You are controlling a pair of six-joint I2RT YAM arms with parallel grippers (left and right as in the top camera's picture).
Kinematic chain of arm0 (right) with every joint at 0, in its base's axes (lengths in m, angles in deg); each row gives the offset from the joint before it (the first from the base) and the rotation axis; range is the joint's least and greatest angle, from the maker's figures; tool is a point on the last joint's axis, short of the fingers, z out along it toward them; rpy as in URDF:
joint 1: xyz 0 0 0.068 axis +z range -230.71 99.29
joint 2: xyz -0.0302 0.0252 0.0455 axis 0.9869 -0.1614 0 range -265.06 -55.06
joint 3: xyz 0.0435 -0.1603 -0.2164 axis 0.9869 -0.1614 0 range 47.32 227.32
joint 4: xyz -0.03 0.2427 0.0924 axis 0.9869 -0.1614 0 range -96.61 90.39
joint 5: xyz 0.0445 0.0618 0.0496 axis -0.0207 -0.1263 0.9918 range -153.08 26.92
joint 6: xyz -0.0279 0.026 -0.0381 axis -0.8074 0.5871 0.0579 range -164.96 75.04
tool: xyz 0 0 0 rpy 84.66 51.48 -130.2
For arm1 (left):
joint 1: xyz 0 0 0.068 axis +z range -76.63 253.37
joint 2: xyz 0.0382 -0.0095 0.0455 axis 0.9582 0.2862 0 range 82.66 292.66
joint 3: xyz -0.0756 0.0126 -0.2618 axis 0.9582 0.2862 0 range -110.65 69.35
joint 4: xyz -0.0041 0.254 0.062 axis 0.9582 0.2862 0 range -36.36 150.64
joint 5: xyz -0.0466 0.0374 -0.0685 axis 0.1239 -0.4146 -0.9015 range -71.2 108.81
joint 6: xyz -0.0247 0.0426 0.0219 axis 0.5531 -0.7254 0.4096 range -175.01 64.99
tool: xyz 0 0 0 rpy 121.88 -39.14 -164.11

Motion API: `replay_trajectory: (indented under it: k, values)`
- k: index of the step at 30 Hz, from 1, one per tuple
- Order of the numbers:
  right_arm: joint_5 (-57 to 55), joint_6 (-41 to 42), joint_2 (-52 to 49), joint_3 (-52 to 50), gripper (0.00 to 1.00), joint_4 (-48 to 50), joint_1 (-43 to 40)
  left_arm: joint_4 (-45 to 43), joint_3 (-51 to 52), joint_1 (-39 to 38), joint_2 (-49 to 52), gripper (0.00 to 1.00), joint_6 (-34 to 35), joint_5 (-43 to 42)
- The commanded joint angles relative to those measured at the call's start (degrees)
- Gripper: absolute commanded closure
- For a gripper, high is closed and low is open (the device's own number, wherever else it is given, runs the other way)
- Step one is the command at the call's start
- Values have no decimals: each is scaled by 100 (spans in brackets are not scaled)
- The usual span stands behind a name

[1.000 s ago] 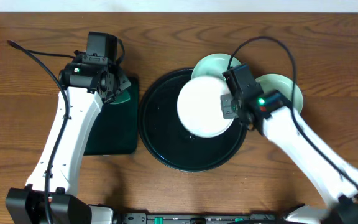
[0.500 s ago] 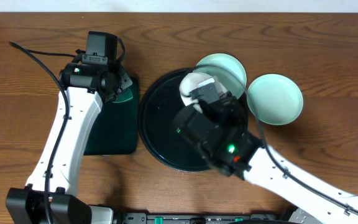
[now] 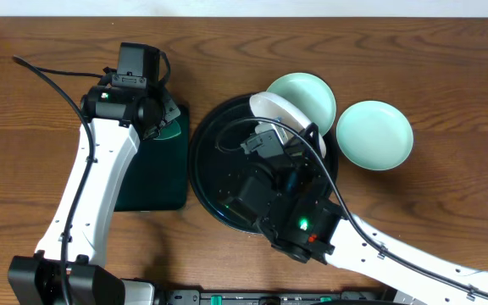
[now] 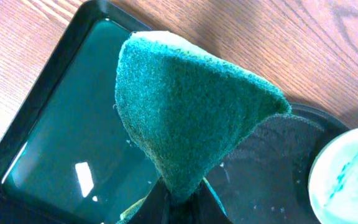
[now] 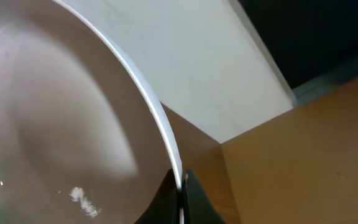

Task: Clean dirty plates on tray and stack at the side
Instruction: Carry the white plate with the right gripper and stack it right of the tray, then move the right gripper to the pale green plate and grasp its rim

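small tray (image 3: 155, 193) left of round tray (image 3: 203, 161), one plate (image 3: 271, 110) tilted over it, second plate (image 3: 310, 89) at right rim, third plate (image 3: 375, 134) rightmost

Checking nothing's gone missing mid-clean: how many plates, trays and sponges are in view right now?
Plates: 3 - white plate, mint plate at the tray's rim, mint plate on the table
Trays: 2 - round tray, rectangular tray
Sponges: 1 - green sponge
Total: 6

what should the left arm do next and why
Probably keep the left gripper and its pinched green sponge still over the rectangular tray while the right gripper sets down the plate it holds tilted above the round tray: the right gripper is still busy with it, and sponge and plate are apart.
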Motion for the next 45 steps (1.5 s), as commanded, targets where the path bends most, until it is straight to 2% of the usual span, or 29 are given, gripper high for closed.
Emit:
replay_trajectory:
  k: [1,5,8,11,15,21,28,32,38,42,45]
  values:
    - [861,122,28,66,99,-37,-116,-24,39,17,35,93,-81,-35]
    - [3263,1049,28,66,99,-223,-780,-24,39,17,35,93,-81,-35]
    - [5536,1534,35,70,99,-234,-1851,-24,39,17,35,93,-81,-37]
    - [6942,1552,105,74,99,-214,-2830,-26,39,17,35,93,-81,-35]
    - [8098,1703,223,72,99,-289,-4223,-24,39,17,35,93,-81,-83]
    - [8260,1971,162,55,99,-691,-6227,-31,39,17,35,93,-81,-98]
    - [7919,1969,-398,-87,99,-1023,-7547,-46,61,17,35,93,-81,-98]
    - [7921,1941,-833,-162,99,-575,-7851,-59,66,17,72,93,-81,-101]
    - [8317,1794,-1639,-164,99,63,-7809,-63,66,17,175,93,-81,-103]
    - [8996,1283,-2085,-164,92,321,-7619,-79,66,17,181,93,-81,-101]
    - [9141,1217,-2258,-164,84,273,-7416,-92,66,17,181,93,-81,-101]
